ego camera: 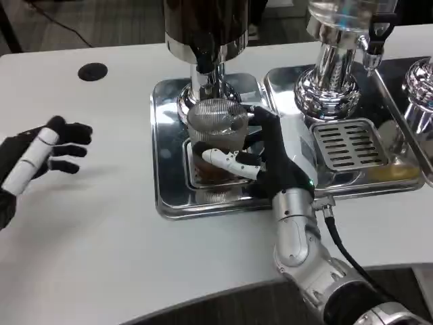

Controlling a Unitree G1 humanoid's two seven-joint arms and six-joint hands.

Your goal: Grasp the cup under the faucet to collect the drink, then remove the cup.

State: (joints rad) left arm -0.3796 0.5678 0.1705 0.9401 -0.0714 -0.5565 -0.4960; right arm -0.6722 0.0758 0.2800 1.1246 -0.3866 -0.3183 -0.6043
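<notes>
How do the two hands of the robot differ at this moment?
The right hand grips the cup on the metal tray under the faucet; the left hand holds nothing.
The right hand is over the tray; the left hand is over the bare white table, far to the side.
Both have white and black fingers.

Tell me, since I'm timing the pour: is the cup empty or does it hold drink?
Holds drink: the cup stands upright under the faucet, brown liquid filling its lower part, upper part clear.
</notes>
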